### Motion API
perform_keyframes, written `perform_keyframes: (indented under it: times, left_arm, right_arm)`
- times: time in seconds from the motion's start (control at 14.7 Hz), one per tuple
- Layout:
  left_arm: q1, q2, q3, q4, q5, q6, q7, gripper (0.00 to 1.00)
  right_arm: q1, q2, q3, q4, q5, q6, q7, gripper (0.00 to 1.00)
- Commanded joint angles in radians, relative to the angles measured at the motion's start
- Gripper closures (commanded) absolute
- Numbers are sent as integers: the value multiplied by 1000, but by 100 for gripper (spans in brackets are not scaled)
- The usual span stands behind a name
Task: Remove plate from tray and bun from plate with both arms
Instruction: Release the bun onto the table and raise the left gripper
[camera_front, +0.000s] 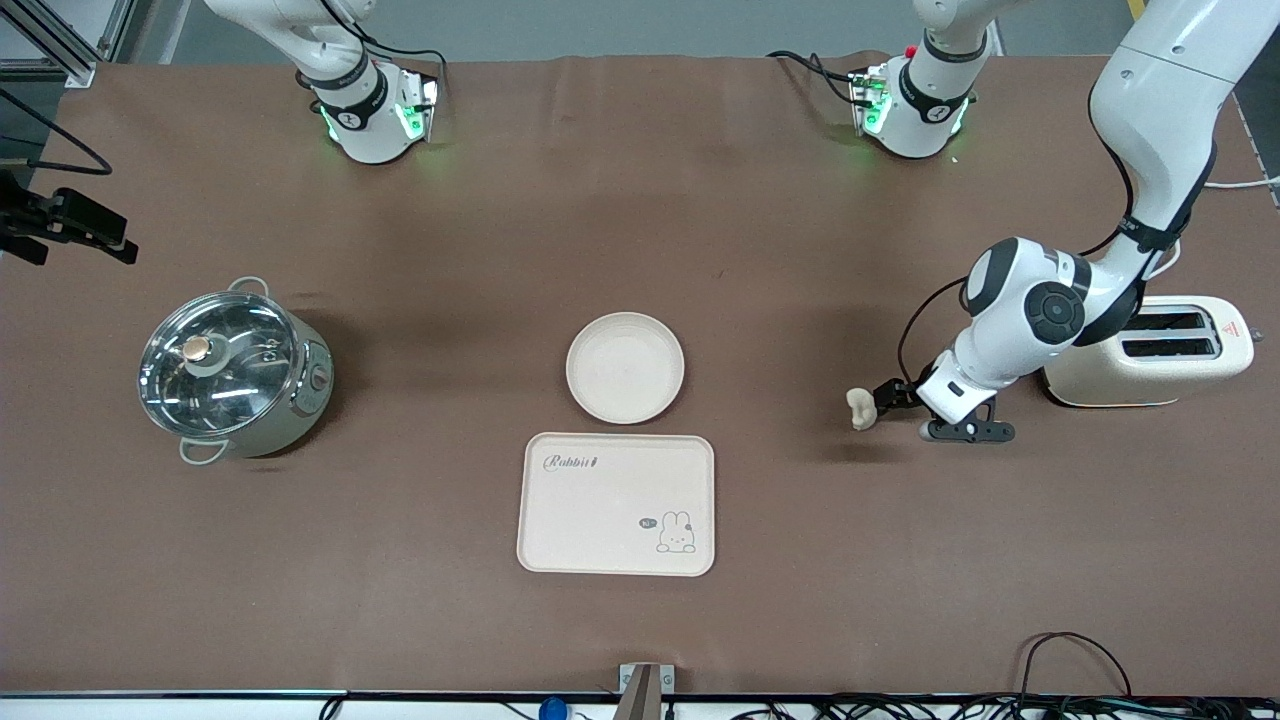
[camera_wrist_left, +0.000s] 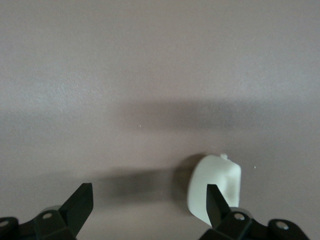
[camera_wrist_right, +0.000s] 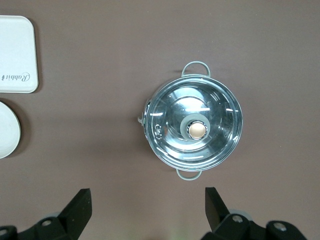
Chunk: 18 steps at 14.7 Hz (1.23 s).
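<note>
The round plate (camera_front: 625, 366) sits bare on the table, just farther from the front camera than the Rabbit tray (camera_front: 616, 503), which has nothing on it. The bun (camera_front: 859, 408) is toward the left arm's end of the table. My left gripper (camera_front: 890, 398) is low beside it and open. In the left wrist view the bun (camera_wrist_left: 220, 172) is at one fingertip (camera_wrist_left: 214, 200), outside the gap of the gripper (camera_wrist_left: 150, 200). My right gripper (camera_wrist_right: 147, 205) is open and empty, high over the pot. The right wrist view shows the tray (camera_wrist_right: 15, 55) and the plate's edge (camera_wrist_right: 6, 130).
A lidded steel pot (camera_front: 232, 372) stands toward the right arm's end of the table; it also shows in the right wrist view (camera_wrist_right: 192, 127). A cream toaster (camera_front: 1160, 355) stands by the left arm's elbow. Cables run along the table edge nearest the front camera.
</note>
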Motion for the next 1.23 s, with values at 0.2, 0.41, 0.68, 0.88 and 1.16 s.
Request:
perform_keyframes:
  times: [0.2, 0.41, 0.68, 0.88, 1.16]
  left_arm:
    - [-5, -25, -17, 80, 25, -111, -6, 0]
    - [-7, -50, -43, 127, 25, -193, 0, 0]
    - [-86, -132, -40, 245, -27, -392, 14, 0]
    - [-208, -180, 59, 418, -141, -616, 26, 0]
    - [-377, -353, 317, 471, -299, -768, 182, 0]
  right_arm:
    - [0, -1, 6, 6, -13, -3, 7, 0]
    - [2, -1, 7, 6, -15, -3, 7, 0]
    - [2, -1, 7, 6, -16, -1, 7, 0]
    - [2, -1, 7, 6, -16, -1, 6, 0]
    - [2, -1, 7, 6, -16, -1, 7, 0]
